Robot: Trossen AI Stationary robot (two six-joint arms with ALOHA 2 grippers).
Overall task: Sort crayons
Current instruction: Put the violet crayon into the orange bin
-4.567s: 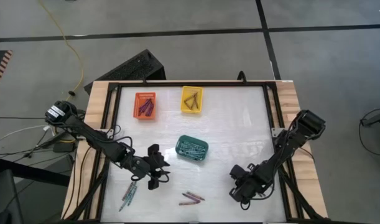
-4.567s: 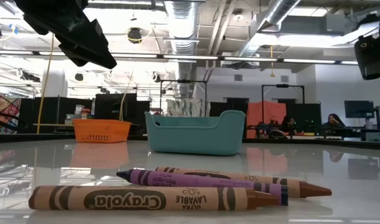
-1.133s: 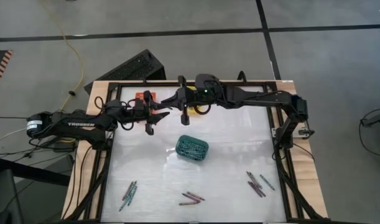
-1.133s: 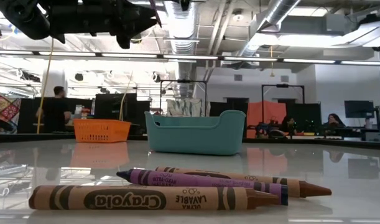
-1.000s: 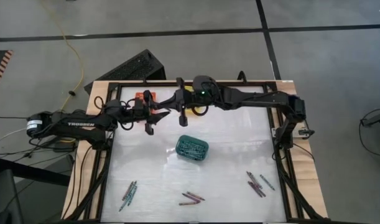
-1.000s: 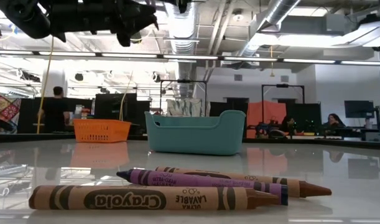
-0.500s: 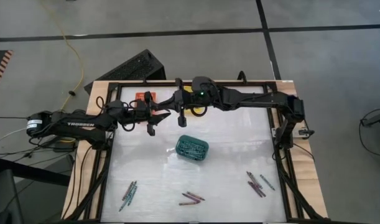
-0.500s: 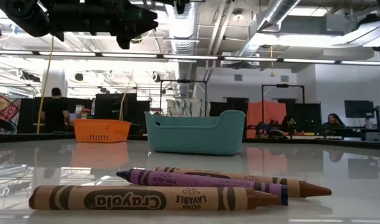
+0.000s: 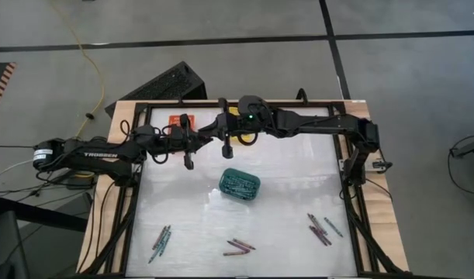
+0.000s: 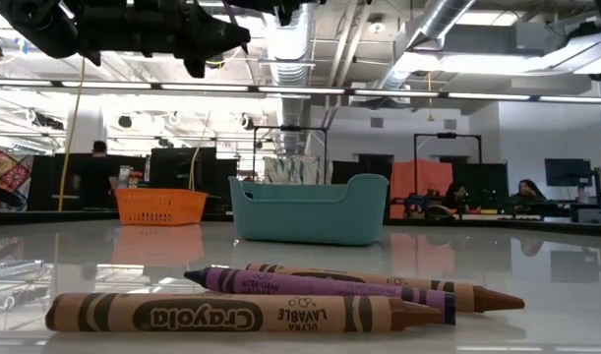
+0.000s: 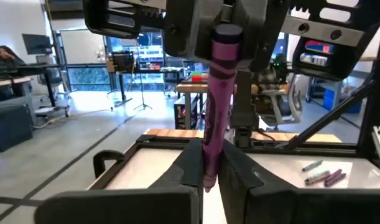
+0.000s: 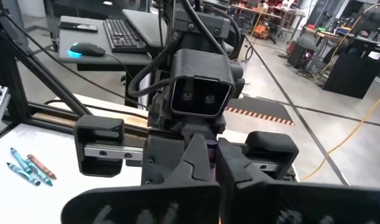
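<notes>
Crayons [image 10: 243, 313] in foreground of low view: brown one reads "Crayola" and "ULTRA LAVABLE", seen upside down; purple one [image 10: 320, 286] and a brown-tipped one [image 10: 477, 295] just behind, touching. Paper-wrapped, short, pointed.

From above, loose clusters on white table [image 9: 283, 186]: three teal-blue and one brown near front left [image 9: 160, 242], purple and brown-red at front middle [image 9: 238, 247], mixed group at front right [image 9: 322, 229]. More purple sticks in orange basket [image 9: 177, 118] at the back. Green basket [image 9: 240, 184] mid-table, holding teal-grey sticks.

"TROSSEN" printed on left arm [image 9: 93, 154].

Both arms raised over back of table, grippers meeting tip to tip. Left gripper [image 9: 188, 142] closed on lower end of purple crayon [image 11: 213, 112], held upright between its fingers [image 11: 191, 163]. Right gripper [image 9: 227, 132] clamped on upper end of same crayon; its fingers [image 12: 196, 158] pressed together, purple showing in the gap. Wrapper text on held crayon too blurred to read.

Left wrist view also catches teal and purple crayons [image 11: 321, 173] on table beyond. Right wrist view shows blue and brown-red ones [image 12: 29, 167] lying side by side.
</notes>
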